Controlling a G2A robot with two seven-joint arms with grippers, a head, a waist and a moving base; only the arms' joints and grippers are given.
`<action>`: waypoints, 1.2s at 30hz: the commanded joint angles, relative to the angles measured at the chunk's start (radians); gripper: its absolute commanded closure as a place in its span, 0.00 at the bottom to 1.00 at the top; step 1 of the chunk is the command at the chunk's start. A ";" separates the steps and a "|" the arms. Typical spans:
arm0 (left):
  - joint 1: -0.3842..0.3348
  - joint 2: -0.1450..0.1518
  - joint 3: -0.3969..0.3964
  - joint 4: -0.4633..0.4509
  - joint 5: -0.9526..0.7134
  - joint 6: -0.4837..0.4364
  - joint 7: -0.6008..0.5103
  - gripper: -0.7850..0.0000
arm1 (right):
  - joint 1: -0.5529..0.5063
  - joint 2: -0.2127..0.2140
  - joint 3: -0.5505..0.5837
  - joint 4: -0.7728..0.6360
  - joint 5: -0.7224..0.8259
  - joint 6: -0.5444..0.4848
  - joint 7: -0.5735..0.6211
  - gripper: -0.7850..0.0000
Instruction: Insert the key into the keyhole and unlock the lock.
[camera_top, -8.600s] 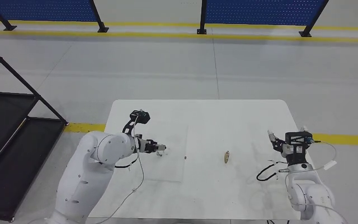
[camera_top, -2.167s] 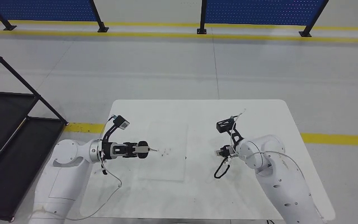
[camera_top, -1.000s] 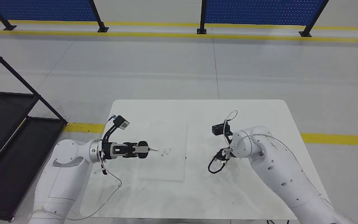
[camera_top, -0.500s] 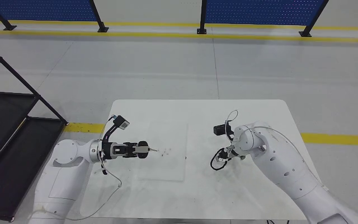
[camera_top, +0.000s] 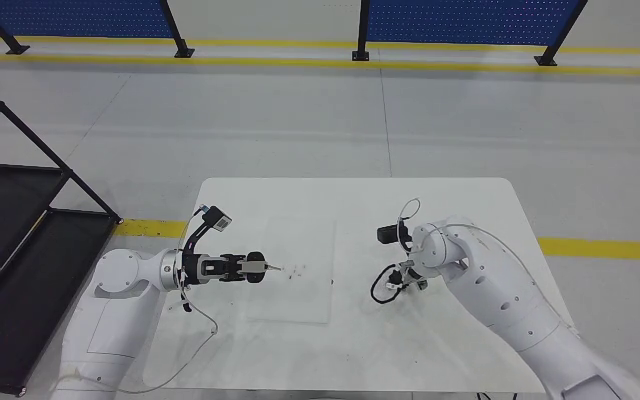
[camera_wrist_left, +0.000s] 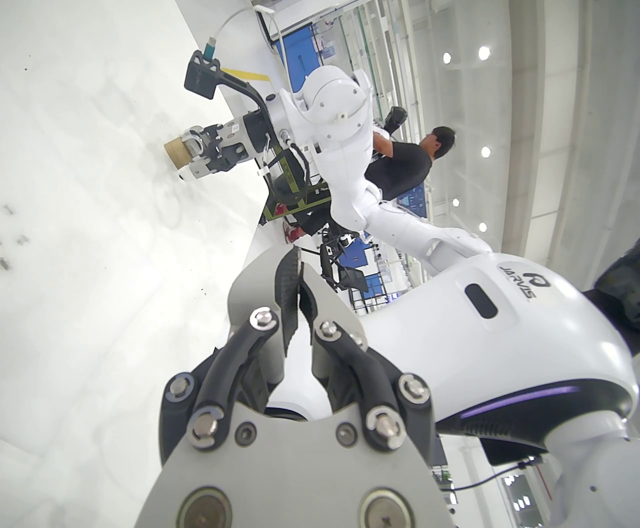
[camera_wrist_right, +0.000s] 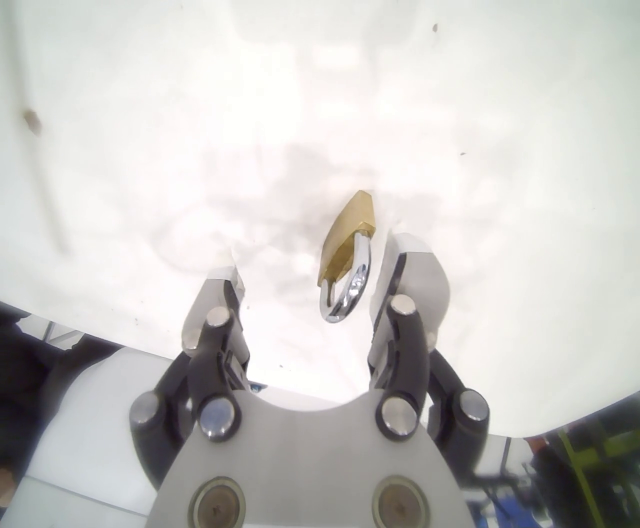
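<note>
**Bench**. White rectangular top on a grey floor. It carries the sheet, the padlock and the specks.

**Rack**. Black metal frame standing on the floor, off the bench's 9 o'clock side.

**Right arm**. White. It comes in from the bench's 4 o'clock corner, and its wrist hangs just to the 3 o'clock side of the bench's centre.

**Left arm**. White. It is held well above the bench at its 9 o'clock side, with the forearm pointing toward 3 o'clock.

**Sheet**. A pale, faintly outlined rectangle lying flat on the bench, at 9 o'clock from the centre.

**Right gripper**. It sits low over the bench with its jaws spread wide, one to either side of the padlock. Neither jaw presses on the padlock.

**Left gripper**. It is over the 9 o'clock part of the sheet, well apart from the right gripper. Its jaws are pressed together at the tips. Whether anything is pinched between them cannot be told.

**Padlock**. Brass body, resting on the bench at 3 o'clock from the centre. The body end points away from the right gripper's palm.

**Shackle**. Chrome loop on the padlock, lying between the spread jaws. It is just beside one of them, with a narrow gap showing.

**Specks**. A few small dark marks on the sheet, just past the left gripper's tips toward 3 o'clock. They are too small to identify.
</note>
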 joint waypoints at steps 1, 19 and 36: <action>0.000 0.000 0.000 0.000 0.000 0.000 0.000 1.00 | 0.002 -0.002 -0.002 0.007 0.002 0.002 -0.002 0.52; 0.000 0.000 0.000 0.000 0.000 0.000 0.000 1.00 | -0.006 0.001 0.030 -0.005 0.006 0.017 -0.017 1.00; 0.000 0.000 0.000 0.000 0.000 0.000 0.000 1.00 | -0.250 0.078 0.464 -0.057 0.602 -0.249 -0.097 1.00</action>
